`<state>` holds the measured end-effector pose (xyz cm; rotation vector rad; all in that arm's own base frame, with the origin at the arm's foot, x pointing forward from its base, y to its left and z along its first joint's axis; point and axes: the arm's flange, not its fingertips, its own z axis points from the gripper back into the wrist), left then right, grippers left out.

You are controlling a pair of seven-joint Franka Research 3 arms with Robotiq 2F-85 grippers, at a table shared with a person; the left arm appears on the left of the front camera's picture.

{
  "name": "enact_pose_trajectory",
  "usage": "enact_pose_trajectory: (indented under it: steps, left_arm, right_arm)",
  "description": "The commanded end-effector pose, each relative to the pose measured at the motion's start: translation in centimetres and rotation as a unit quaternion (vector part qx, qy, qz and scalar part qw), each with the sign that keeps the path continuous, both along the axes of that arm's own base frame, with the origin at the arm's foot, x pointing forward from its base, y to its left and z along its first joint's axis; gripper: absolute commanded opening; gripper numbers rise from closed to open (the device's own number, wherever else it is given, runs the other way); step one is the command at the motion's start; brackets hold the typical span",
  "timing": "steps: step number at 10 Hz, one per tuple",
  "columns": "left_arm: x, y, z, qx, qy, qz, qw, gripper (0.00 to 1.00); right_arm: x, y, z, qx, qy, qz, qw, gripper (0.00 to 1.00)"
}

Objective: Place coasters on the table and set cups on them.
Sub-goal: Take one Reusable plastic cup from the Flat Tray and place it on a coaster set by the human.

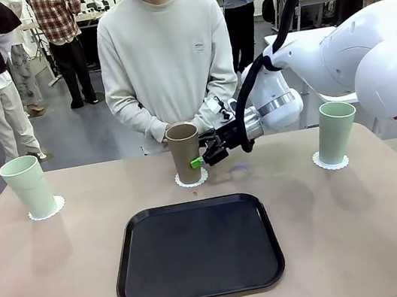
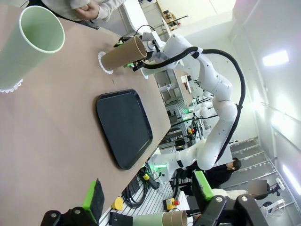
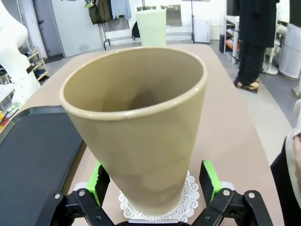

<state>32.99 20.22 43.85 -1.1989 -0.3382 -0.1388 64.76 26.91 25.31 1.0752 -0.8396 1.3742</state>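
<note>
Right claw (image 3: 153, 188) with its jaws spread wide on either side of the tan cup (image 3: 141, 127), near its base; the green pads (image 3: 209, 181) stand just beside the cup wall and, as far as the wrist view allows, appear not to press it, so nothing is gripped. The tan cup stands upright on a scalloped white coaster (image 3: 188, 197) directly between and below the fingers. Seen from the front, this claw (image 1: 204, 157) reaches in from the cup's right side, and the person's hands (image 1: 202, 123) lie just behind it. The black tray (image 1: 197, 249) sits on the tabletop (image 1: 53, 279) on the near side of this claw. One mint cup (image 1: 30, 187) on its coaster (image 1: 47, 212) stands well apart on the far side of the tan cup from the claw; the other mint cup (image 1: 336, 131) on its coaster (image 1: 331, 163) stands well apart behind the claw's arm. Left claw (image 2: 150, 197) is open and empty, held off the tabletop edge, well apart from all three cups
</note>
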Motion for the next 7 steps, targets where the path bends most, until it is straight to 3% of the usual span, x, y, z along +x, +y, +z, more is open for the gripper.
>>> enact_pose_trajectory:
  steps: [1,3,5,6,7]
  left_arm:
    - [0.0,0.0,0.3,-0.005,-0.004,0.002,1.0,1.0]
    - [0.0,0.0,0.3,-0.005,-0.004,0.002,1.0,1.0]
    - [0.0,0.0,0.3,-0.005,-0.004,0.002,1.0,1.0]
    - [0.0,0.0,0.3,-0.005,-0.004,0.002,1.0,1.0]
    - [0.0,0.0,0.3,-0.005,-0.004,0.002,1.0,1.0]
  right_arm:
    - [-1.1,-1.2,0.9,-0.028,0.007,-0.012,1.0,1.0]
    - [-1.9,-2.5,1.7,-0.045,0.008,-0.03,0.999,1.0]
    - [-3.7,-4.1,3.5,-0.114,0.028,-0.075,0.99,1.0]
    - [-5.3,-4.9,5.6,-0.168,0.034,-0.121,0.978,1.0]
    - [-7.6,-5.3,9.0,-0.224,0.012,-0.191,0.956,1.0]
